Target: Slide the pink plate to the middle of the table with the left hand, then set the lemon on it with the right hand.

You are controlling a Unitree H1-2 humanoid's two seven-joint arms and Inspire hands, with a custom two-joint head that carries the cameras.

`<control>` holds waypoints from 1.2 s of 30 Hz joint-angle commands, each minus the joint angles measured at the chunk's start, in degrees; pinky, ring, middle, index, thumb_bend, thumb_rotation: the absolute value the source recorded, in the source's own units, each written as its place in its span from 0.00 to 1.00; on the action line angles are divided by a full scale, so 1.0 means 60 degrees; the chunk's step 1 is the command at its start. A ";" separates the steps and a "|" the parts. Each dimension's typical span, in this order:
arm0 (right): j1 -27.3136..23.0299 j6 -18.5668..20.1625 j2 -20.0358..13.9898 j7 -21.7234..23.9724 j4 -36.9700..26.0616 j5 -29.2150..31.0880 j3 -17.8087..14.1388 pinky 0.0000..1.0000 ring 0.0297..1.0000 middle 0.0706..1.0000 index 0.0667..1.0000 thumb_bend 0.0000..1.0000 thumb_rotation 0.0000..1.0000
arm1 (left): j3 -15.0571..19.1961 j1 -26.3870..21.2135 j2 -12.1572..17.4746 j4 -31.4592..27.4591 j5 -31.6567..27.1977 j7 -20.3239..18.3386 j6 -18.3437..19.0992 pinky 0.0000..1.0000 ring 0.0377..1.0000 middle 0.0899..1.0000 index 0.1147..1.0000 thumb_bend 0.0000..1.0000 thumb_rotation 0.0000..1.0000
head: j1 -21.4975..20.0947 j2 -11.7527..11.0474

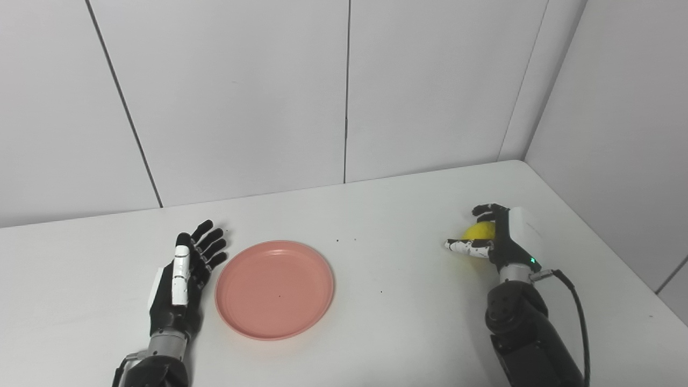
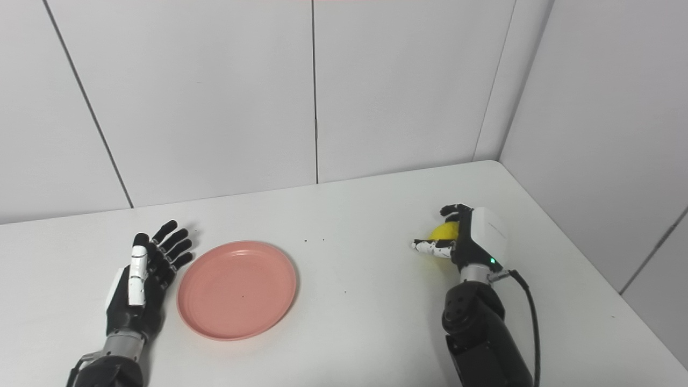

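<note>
Left eye view and right eye view both carry the same short count: one plate, one lemon, two hands of mine, all on one white table (image 1: 376,226).

Starting at the left, my left hand (image 1: 183,279) lies near the table's front edge, toward its left side, palm turned to the plate, fingers (image 1: 210,243) spread and straight. It grips nothing. Its fingertips stand just beside the plate's rim; I cannot tell whether they touch it.

Next comes the pink plate (image 1: 274,289), flat and bare inside, sitting left of the table's middle and closer to the front edge than to the back edge.

Past a stretch of bare tabletop with a few dark specks, my right hand (image 1: 497,236) is near the table's right edge, well apart from the plate. Its fingers curl over the top of the yellow lemon (image 1: 480,231) and the thumb reaches along the lemon's front side, so the hand is wrapped around the fruit. Whether the lemon rests on the table or is lifted clear I cannot tell. A black cable (image 1: 578,312) loops from that wrist down along the forearm, and a small green light glows on the wrist.

As for differences between the views: the right eye view shows the broad white back of my right hand more fully and a little more of the far right wall, while the left eye view shows more wall on the left.
</note>
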 commanded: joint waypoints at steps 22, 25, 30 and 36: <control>-0.0140 -0.1845 0.0995 -0.0585 -0.2330 0.0259 0.0885 0.35 0.45 0.45 0.51 0.50 0.00 | -0.0178 0.0211 -0.0137 -0.0481 0.0265 0.0246 0.0431 0.84 0.84 0.82 0.80 0.60 1.00 | 0.0433 0.0075; -0.0259 -0.2011 0.1149 -0.0426 -0.2383 0.0198 0.1222 0.32 0.41 0.48 0.51 0.49 0.00 | -0.0185 0.0222 -0.0157 -0.0526 0.0266 0.0259 0.0486 0.84 0.84 0.82 0.80 0.60 1.00 | 0.0493 0.0093; -0.0513 -0.2091 0.1449 -0.0144 -0.2391 0.0155 0.1758 0.34 0.44 0.46 0.51 0.50 0.00 | -0.0211 0.0228 -0.0190 -0.0586 0.0291 0.0277 0.0532 0.84 0.84 0.82 0.80 0.59 1.00 | 0.0668 0.0191; -0.0779 -0.2405 0.1878 -0.0005 -0.2082 -0.0142 0.2591 0.25 0.38 0.48 0.50 0.52 0.00 | -0.0276 0.0225 -0.0278 -0.0611 0.0367 0.0376 0.0512 0.84 0.83 0.82 0.80 0.58 1.00 | 0.0937 0.0235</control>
